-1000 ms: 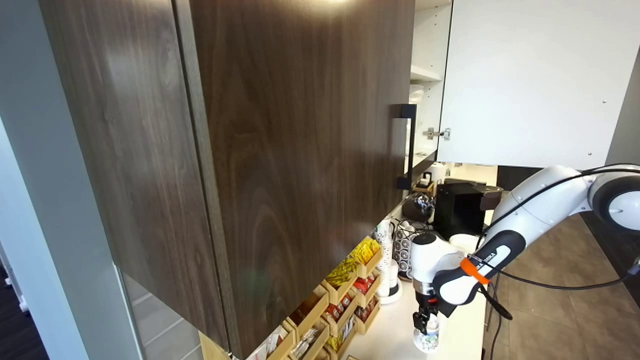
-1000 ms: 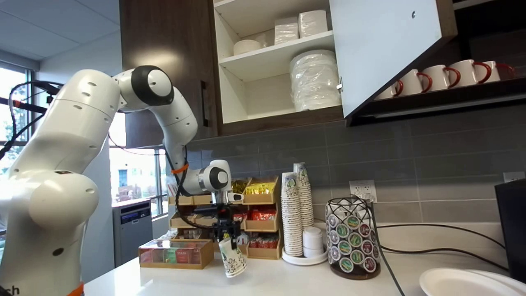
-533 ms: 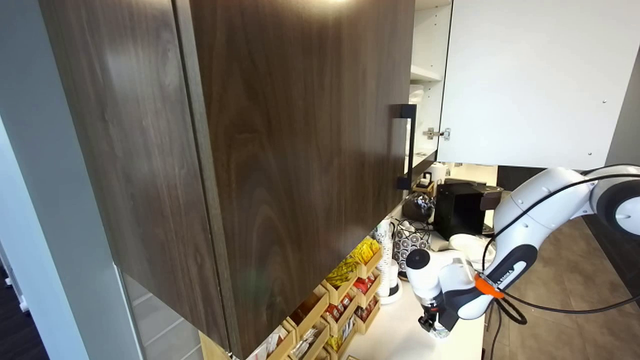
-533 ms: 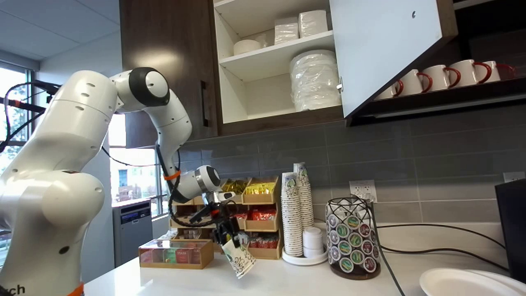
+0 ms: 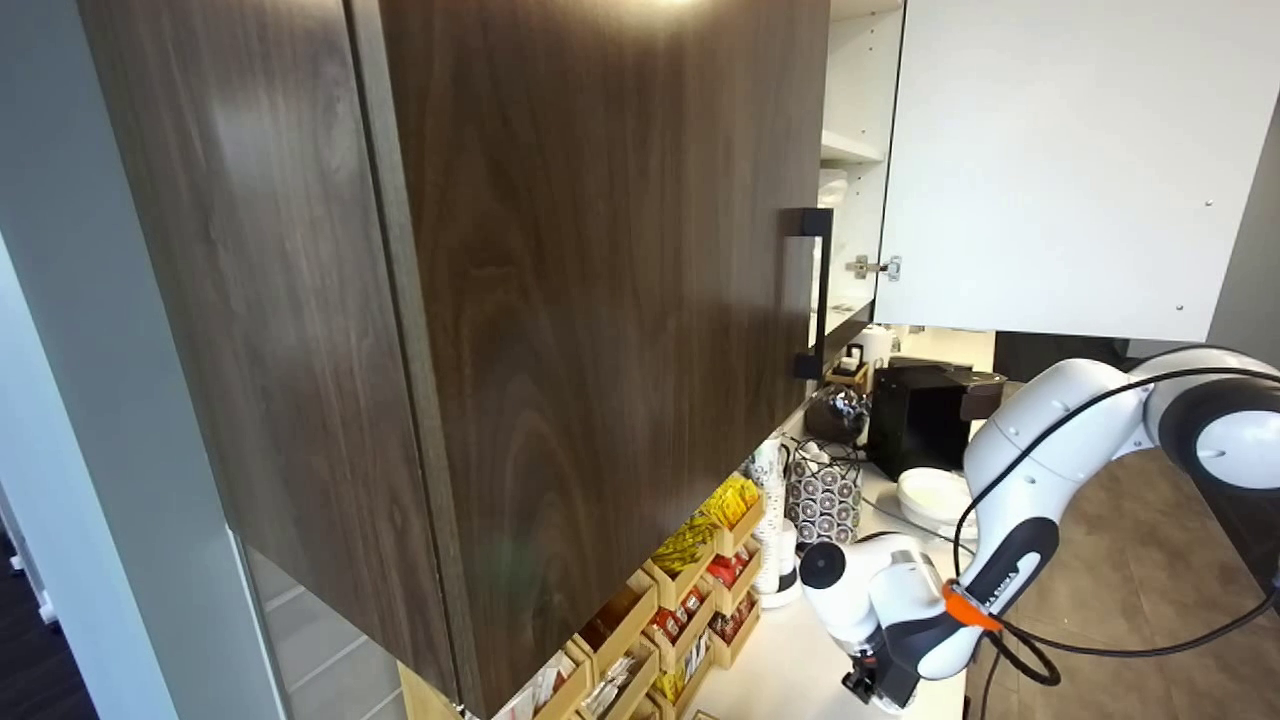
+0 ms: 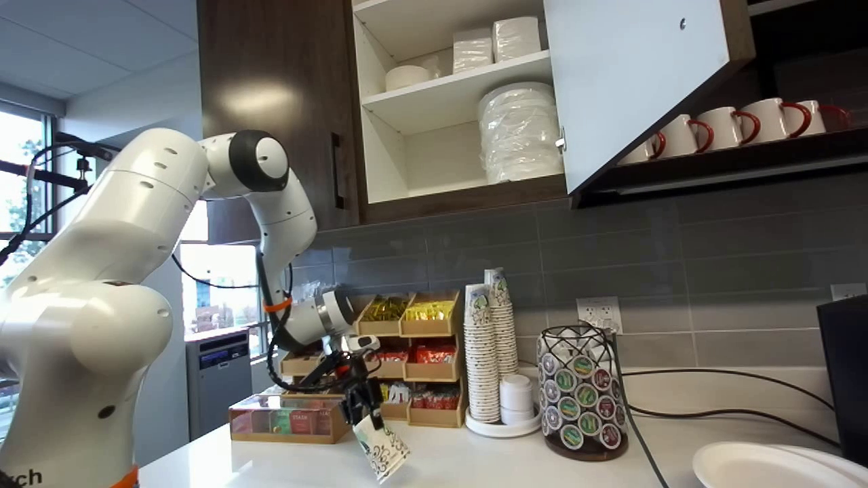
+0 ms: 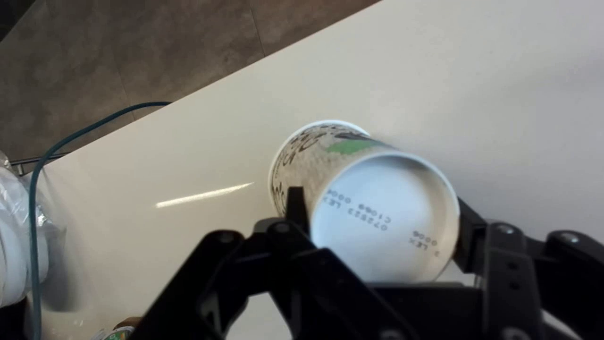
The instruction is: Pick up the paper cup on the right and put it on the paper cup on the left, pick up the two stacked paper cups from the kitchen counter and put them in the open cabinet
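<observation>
Holding a printed paper cup (image 6: 382,449) near its base, the Robotiq gripper (image 7: 381,223) hangs tilted over the white kitchen counter (image 6: 475,464). Fingers (image 7: 296,205) are in to cup width, one each side. Cup's upside down & slanted, mouth end low; can't tell if its rim touches the counter, nor if it's 1 cup or 2 nested.

Only the wrist view gets the cup's base: white disc w/ printed code incl. LEX; green patch & dark scrollwork on the side wall. Same view has the counter's edge, tile floor (image 7: 198,42) beyond, & a teal cable (image 7: 35,198) passing a plastic-wrapped white stack (image 7: 14,245), cut off by the frame.

In an exterior view the open cabinet (image 6: 437,159) shows its inside: wrapped dishes (image 6: 519,132) low, white pkgs (image 6: 517,38) on the shelf (image 6: 451,80) above. Red-handled mugs (image 6: 719,129) & a tea box (image 6: 288,438) show there too.

In an exterior view a wood-grain door (image 5: 620,300) w/ vert. black handle (image 5: 823,290) hides all but a slice of that inside; cup's hard to make out by the gripper, but a white bowl (image 5: 935,497) is nearly whole.

In both exterior views: tiered wooden bins (image 6: 432,371) w/ packets (image 6: 428,310), tall paper-cup stacks (image 6: 481,366), wire coffee-pod holder (image 6: 584,451).
</observation>
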